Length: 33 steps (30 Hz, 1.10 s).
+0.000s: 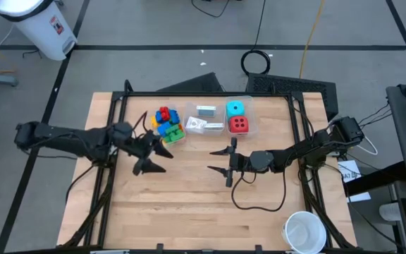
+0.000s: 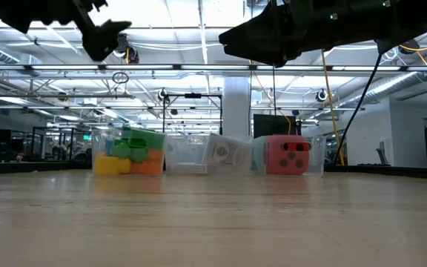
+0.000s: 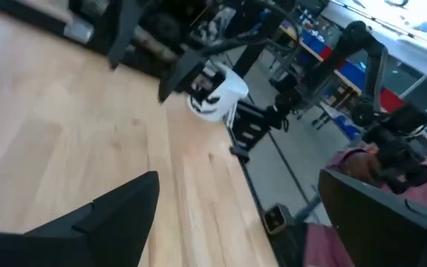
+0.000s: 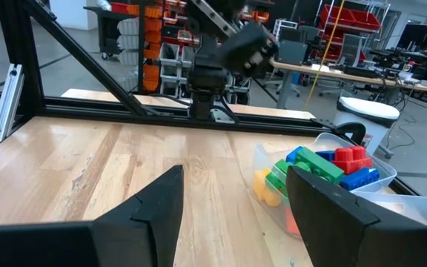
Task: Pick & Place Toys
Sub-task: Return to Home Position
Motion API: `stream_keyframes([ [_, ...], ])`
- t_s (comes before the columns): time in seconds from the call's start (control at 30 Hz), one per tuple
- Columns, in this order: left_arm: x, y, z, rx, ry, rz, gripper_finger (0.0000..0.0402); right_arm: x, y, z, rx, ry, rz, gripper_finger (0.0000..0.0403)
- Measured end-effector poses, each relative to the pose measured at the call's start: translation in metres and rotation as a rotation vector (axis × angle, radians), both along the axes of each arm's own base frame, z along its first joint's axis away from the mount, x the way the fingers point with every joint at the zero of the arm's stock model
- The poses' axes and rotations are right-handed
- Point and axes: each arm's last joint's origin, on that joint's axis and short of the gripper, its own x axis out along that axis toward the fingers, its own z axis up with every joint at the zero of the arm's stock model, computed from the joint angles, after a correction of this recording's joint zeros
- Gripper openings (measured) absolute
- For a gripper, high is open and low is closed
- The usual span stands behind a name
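Three clear bins stand side by side at the table's far middle. The left bin holds the coloured bricks (image 1: 166, 125) (image 4: 325, 170), the middle bin the white and teal cards (image 1: 206, 118), and the right bin a cyan die (image 1: 235, 109) and a red die (image 1: 238, 125) (image 2: 288, 156). My left gripper (image 1: 162, 159) (image 3: 236, 222) hangs open and empty above the table, just near of the brick bin. My right gripper (image 1: 217, 159) (image 4: 236, 215) is open and empty above the table's middle, pointing toward the left edge.
A white round cup (image 1: 305, 231) (image 3: 217, 95) stands at the near right corner. A black frame (image 1: 189, 94) runs round the table. Bare wood (image 1: 182, 212) fills the near half of the table.
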Motion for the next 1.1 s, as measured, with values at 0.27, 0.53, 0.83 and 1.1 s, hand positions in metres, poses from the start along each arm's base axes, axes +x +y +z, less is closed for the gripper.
stream_keyframes([
  [0.27,0.0,-0.032,0.017,0.096,-0.245,-0.111,0.0329,0.0,0.0,0.0,0.0,0.0,-0.001,0.0208],
  [0.53,-0.008,-0.055,0.021,0.109,-0.325,-0.301,0.0104,0.0,0.0,0.0,0.0,0.001,-0.001,0.0208],
  [0.83,-0.01,-0.06,0.021,0.126,-0.333,-0.332,0.0004,0.0,0.0,0.0,0.0,0.001,-0.001,0.0208],
  [1.1,-0.026,-0.046,0.029,0.082,-0.321,-0.282,0.0009,-0.015,0.004,0.018,-0.004,0.037,0.021,0.0208],
])
